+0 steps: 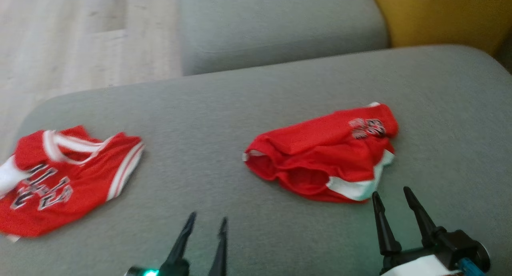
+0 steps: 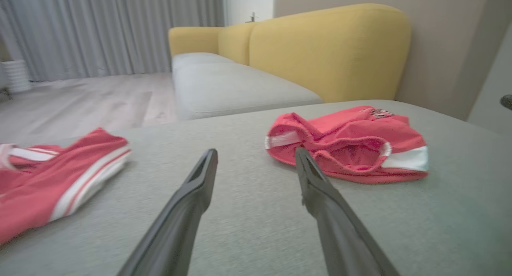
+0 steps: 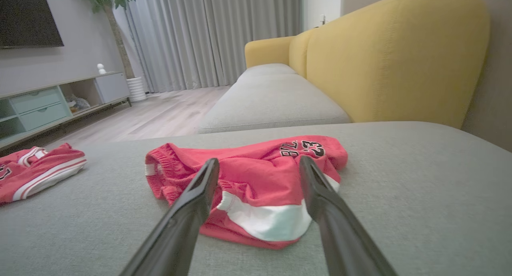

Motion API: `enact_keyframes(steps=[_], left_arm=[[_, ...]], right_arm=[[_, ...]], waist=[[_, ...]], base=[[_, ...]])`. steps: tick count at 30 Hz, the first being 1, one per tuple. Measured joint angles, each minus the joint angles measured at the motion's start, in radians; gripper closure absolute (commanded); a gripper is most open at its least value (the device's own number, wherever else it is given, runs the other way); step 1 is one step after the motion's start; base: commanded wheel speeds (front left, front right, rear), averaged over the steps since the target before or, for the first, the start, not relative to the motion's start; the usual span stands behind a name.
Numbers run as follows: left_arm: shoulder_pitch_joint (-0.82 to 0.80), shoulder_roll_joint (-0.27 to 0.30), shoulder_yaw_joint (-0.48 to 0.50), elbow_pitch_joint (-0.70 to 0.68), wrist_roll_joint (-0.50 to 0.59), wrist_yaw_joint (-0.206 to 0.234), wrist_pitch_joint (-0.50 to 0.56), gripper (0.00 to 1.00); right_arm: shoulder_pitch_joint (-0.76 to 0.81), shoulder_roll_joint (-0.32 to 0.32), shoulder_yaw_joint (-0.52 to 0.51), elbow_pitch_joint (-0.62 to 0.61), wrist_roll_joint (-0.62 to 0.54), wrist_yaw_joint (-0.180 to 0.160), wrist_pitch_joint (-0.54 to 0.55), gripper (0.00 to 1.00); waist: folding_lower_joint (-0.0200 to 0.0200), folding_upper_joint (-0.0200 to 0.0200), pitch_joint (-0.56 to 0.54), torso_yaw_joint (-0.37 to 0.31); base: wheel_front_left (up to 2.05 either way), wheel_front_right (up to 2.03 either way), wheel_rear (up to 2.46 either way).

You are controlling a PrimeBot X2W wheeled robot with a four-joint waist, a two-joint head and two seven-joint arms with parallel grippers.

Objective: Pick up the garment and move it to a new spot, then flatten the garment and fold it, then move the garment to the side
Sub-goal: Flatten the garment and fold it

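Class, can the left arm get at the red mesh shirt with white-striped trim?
Probably yes: the open left gripper has only bare grey sofa cushion between it and the red mesh shirt.

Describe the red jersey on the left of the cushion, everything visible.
The red jersey looks like thin fabric, with a white sleeve, white-and-red striped trim at neck and armhole, and dark-edged white lettering. It lies loosely spread, slightly rumpled, near the left edge of the grey cushion, resting on it alone. The open left gripper is apart from it.
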Motion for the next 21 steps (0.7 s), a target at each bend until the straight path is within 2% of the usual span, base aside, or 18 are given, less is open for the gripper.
enact_keyframes(steps=[4, 9, 15, 21], left_arm=[[-0.103, 0.000, -0.082, 0.077, -0.050, -0.059, 0.000, 0.00], [-0.290, -0.002, -0.218, 0.251, -0.112, -0.128, 0.000, 0.00], [-0.508, -0.002, -0.345, 0.391, -0.239, -0.162, 0.000, 0.00], [-0.615, -0.003, -0.452, 0.531, -0.349, -0.170, 0.003, 0.00]], right_arm=[[-0.008, -0.001, -0.002, -0.005, -0.001, 0.000, 0.000, 0.00], [-0.045, -0.001, 0.004, -0.015, -0.001, 0.000, 0.000, 0.00], [-0.115, 0.000, 0.013, -0.027, 0.005, 0.000, 0.000, 0.00], [-0.134, 0.001, 0.028, -0.033, 0.010, 0.000, 0.000, 0.00]], waist=[[0.0000, 0.0000, 0.027, -0.066], [0.0000, 0.0000, 0.088, -0.140], [0.0000, 0.0000, 0.170, -0.222], [0.0001, 0.0000, 0.243, -0.292]], base=[[0.00, 0.00, 0.00], [0.00, 0.00, 0.00], [0.00, 0.00, 0.00], [0.00, 0.00, 0.00]])
